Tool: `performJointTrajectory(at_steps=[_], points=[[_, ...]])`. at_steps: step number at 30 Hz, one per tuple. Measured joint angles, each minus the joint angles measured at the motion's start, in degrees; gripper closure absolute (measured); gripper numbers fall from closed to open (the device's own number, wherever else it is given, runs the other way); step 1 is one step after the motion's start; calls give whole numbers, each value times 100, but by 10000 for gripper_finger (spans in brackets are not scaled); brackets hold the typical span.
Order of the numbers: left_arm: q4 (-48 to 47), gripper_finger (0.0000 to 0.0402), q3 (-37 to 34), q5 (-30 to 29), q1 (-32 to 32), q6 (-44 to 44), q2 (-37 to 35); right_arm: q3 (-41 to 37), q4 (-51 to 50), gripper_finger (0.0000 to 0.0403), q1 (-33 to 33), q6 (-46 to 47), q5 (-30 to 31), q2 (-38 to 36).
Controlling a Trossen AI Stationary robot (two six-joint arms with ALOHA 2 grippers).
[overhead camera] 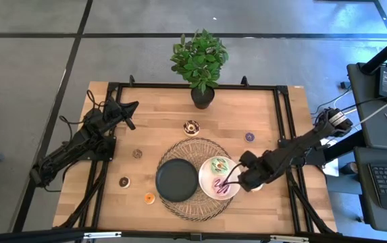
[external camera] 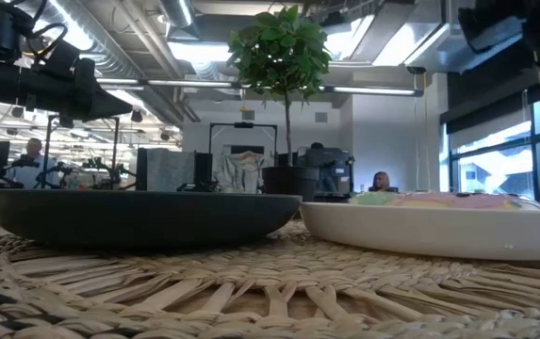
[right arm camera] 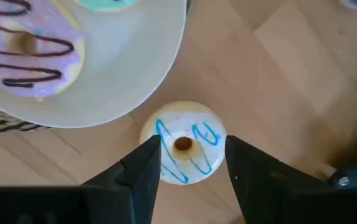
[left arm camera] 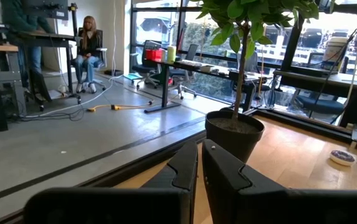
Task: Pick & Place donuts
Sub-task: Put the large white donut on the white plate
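A small cream donut with blue drizzle (right arm camera: 184, 144) lies flat on the wooden table just beside the white plate (right arm camera: 128, 81). My right gripper (right arm camera: 192, 149) hangs open above it, pointing down, one finger on either side and clear of it. In the high view this gripper (overhead camera: 247, 181) is at the white plate's right rim (overhead camera: 207, 192). That plate carries a purple donut (overhead camera: 221, 187) and a green donut (overhead camera: 218, 165). My left gripper (overhead camera: 130, 108) waits shut at the far left, pointing level toward the plant pot (left arm camera: 234, 134).
A black plate (overhead camera: 177, 179) sits beside the white one on a woven mat (overhead camera: 192, 150). Loose donuts lie around: chocolate (overhead camera: 192, 127), purple (overhead camera: 249, 136), brown (overhead camera: 137, 154), dark (overhead camera: 123, 181), orange (overhead camera: 149, 198). A potted plant (overhead camera: 200, 64) stands at the far edge.
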Motion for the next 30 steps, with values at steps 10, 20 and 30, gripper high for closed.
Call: performJointTrajectory(at_steps=[10,20,30], points=[[0,382,1,0,0,2,0,-1305,871,223,117,406,-762,17],[0,382,0,1,-1,2,0,-1840,1729,223,115,546,-913,14],[0,382,1,2,0,2,0,-1903,1661,223,115,687,-918,14]])
